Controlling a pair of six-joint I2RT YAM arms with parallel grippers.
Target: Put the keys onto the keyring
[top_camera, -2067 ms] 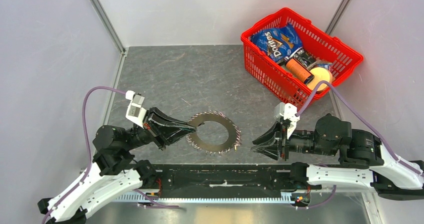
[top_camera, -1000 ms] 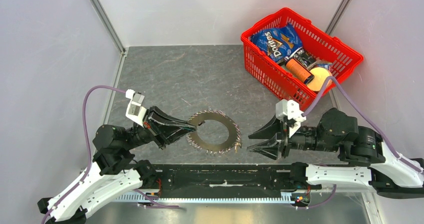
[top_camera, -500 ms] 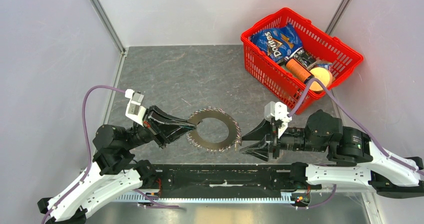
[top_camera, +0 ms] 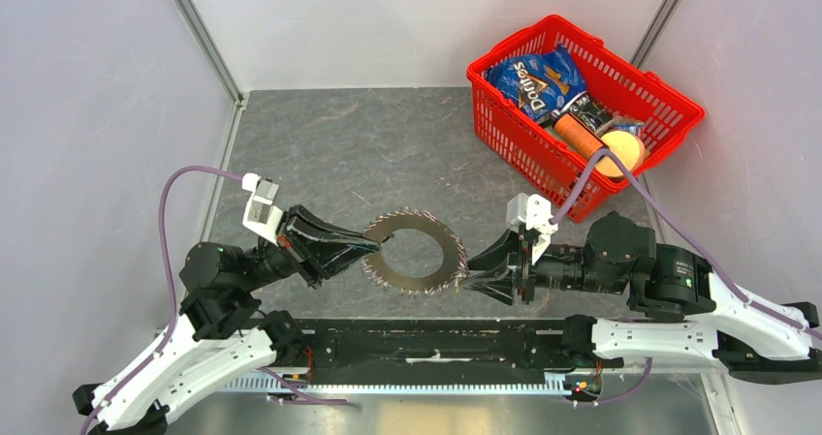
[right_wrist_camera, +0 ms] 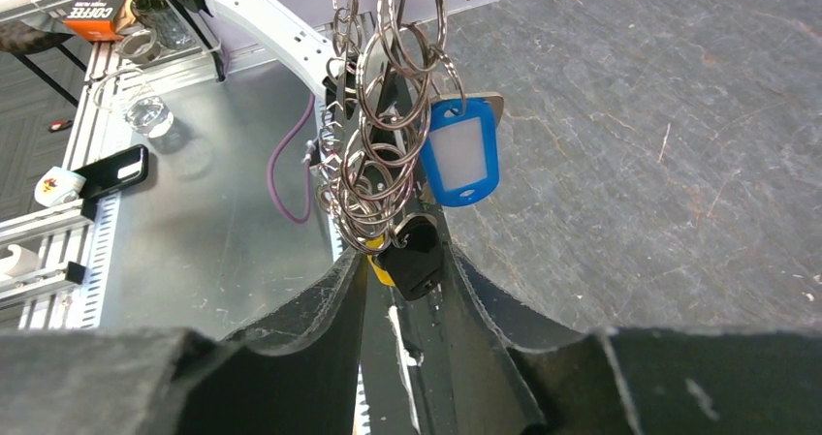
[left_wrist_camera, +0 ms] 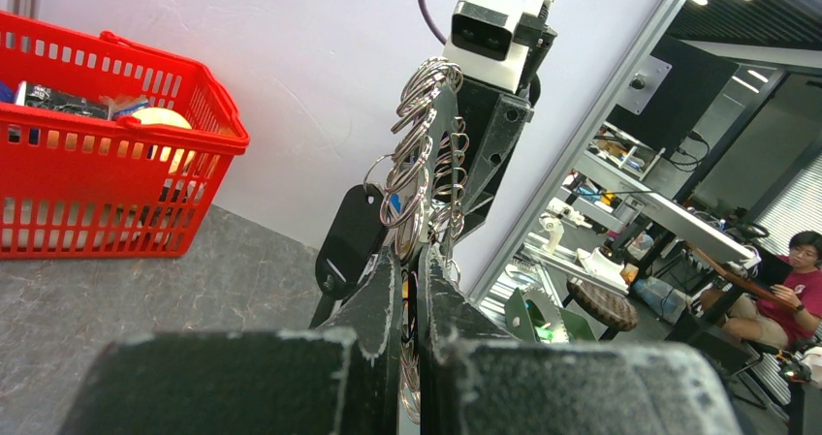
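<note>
Near the middle of the top view sits the keyring (top_camera: pixel 412 285), a toothed grey disc with a hole. Its left edge is clamped in the left pincer (top_camera: pixel 366 245), whose jaws are pressed together on the metal. At the ring's lower right edge the right pincer (top_camera: pixel 472 272) has its jaws partly apart, straddling the dangling bunch. I cannot tell whether they touch anything yet.

What could go wrong, as I judge it: the black key (right_wrist_camera: pixel 412 254) hangs among many small loops, so closing now might catch several loops at once. A pull would then twist the whole ring. The left hold is only a narrow bite on the rim, so such a twist could work the ring loose and drop it on the bench (top_camera: pixel 320 144).

The right wrist view best shows the coloured pieces. The black key lies between the fingers, a yellow one (right_wrist_camera: pixel 378 272) is just beside it, and a blue tag (right_wrist_camera: pixel 459 152) hangs higher up. The left wrist view shows the ring edge-on, and the top view shows none of these. The top view places the red basket (top_camera: pixel 531 156) at the upper right, well apart.
</note>
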